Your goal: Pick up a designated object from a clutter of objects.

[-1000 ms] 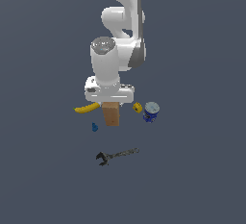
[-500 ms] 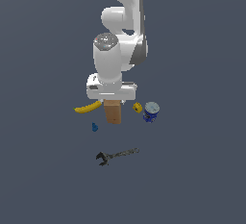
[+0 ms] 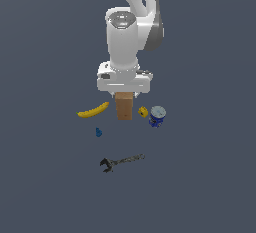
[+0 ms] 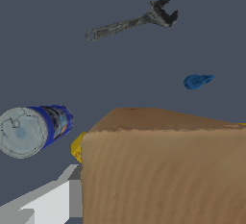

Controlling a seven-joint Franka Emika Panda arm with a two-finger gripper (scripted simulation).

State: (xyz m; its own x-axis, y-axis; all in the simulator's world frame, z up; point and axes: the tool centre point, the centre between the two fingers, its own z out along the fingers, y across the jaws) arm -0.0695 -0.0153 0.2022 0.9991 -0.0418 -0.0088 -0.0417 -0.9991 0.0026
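The tan-brown box (image 3: 124,107) hangs upright under my white hand, its top hidden between the fingers. My gripper (image 3: 124,95) is shut on the box and holds it slightly above the floor. In the wrist view the box (image 4: 163,170) fills the near part, with one pale finger (image 4: 50,201) against its side. Around it lie the yellow banana (image 3: 93,110), the blue can with a pale lid (image 3: 157,116), a tiny yellow piece (image 3: 143,111), a tiny blue piece (image 3: 98,132) and the dark grey wrench (image 3: 121,161).
In the wrist view the can (image 4: 33,129) stands upright close to the box, with the yellow piece (image 4: 77,147) between them. The blue piece (image 4: 196,80) and wrench (image 4: 132,21) lie farther off on the dark grey floor.
The hand and the box in it have moved up and slightly to the exterior view's right. The banana, can, small pieces and wrench have not moved.
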